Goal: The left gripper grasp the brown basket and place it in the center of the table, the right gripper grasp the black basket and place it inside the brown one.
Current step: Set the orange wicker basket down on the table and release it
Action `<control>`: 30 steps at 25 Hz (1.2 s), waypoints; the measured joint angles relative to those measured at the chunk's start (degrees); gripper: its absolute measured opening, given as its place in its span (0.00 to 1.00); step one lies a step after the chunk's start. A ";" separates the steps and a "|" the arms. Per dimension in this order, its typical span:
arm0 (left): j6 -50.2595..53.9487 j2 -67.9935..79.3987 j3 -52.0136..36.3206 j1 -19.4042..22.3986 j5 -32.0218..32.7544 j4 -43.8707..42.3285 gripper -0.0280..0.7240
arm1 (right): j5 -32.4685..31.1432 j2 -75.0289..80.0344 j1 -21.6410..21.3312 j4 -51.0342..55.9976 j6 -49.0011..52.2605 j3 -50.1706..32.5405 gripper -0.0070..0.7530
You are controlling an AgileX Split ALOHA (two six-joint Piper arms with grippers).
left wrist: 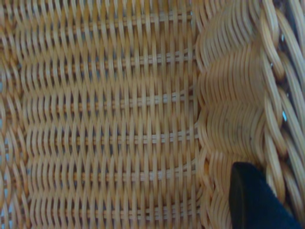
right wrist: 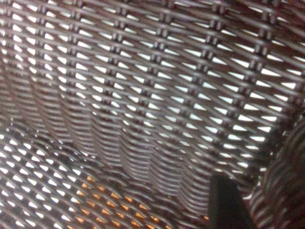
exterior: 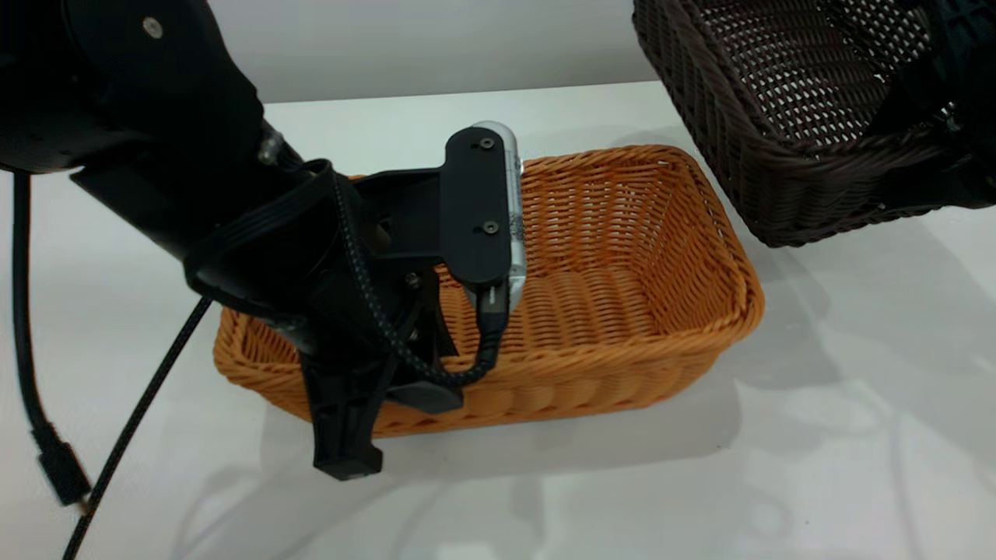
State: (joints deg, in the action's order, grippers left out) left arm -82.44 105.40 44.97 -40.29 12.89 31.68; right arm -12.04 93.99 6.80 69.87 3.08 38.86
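Note:
The brown basket (exterior: pixel 622 264) rests on the white table (exterior: pixel 778 467), near its middle. My left gripper (exterior: pixel 362 424) straddles its near-left wall, shut on it; one finger (exterior: pixel 346 455) is outside, the other finger (left wrist: pixel 250 200) lies inside against the woven wall (left wrist: pixel 119 119). The black basket (exterior: pixel 794 101) hangs tilted in the air at the upper right, above and beyond the brown one's right end. My right gripper (exterior: pixel 961 109) holds it at its right side, with one finger (right wrist: pixel 226 202) inside against the open weave (right wrist: pixel 143 95). Orange shows through that weave.
Black cables (exterior: pixel 47 435) dangle from the left arm at the table's left. The left arm's bulk covers the brown basket's left end. A plain grey wall (exterior: pixel 436 39) stands behind the table.

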 joint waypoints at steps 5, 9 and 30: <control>0.47 0.05 0.61 -0.56 0.09 1.12 0.19 | -1.88 0.00 0.00 -0.05 -1.32 2.64 0.40; 0.47 0.05 1.14 -0.56 -0.23 1.30 0.19 | -2.97 0.00 0.00 -0.27 -1.55 4.14 0.40; 0.62 -0.01 1.14 -0.56 1.31 0.83 0.72 | -2.83 0.00 0.00 -0.26 -1.93 4.14 0.40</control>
State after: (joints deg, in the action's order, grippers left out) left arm -81.82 105.39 46.10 -40.85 14.20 32.51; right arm -14.87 93.99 6.80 69.60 1.16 43.00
